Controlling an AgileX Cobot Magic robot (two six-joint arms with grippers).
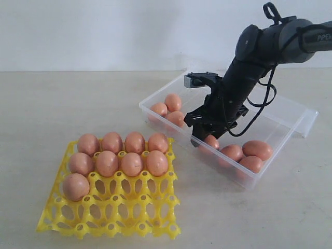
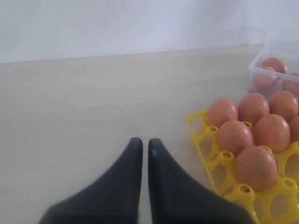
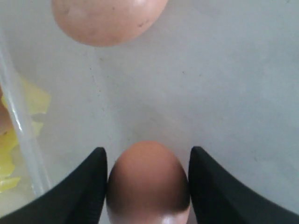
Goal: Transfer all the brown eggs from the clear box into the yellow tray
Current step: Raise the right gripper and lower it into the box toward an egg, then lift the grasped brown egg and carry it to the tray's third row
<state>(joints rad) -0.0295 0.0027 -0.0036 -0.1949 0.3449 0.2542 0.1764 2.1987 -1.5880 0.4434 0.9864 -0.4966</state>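
Note:
The clear box [image 1: 282, 116] lies at the right. My right gripper [image 1: 207, 137] reaches down into it, shut on a brown egg [image 1: 211, 141]. In the right wrist view both fingers press the sides of that egg [image 3: 147, 182], and the gripper [image 3: 148, 149] stands over the box floor. Three more eggs [image 1: 167, 110] lie at the box's far-left end and three [image 1: 251, 154] at its near-right end. The yellow tray [image 1: 129, 218] at the left holds several eggs [image 1: 107, 163] in its back rows. My left gripper [image 2: 143, 141] is shut and empty over bare table, left of the tray [image 2: 205, 140].
The box's near wall [image 3: 21, 130] stands close beside my right gripper, with yellow of the tray showing through it. Another egg [image 3: 107, 18] lies ahead of the held one. The tray's front rows [image 1: 119, 207] are open cups.

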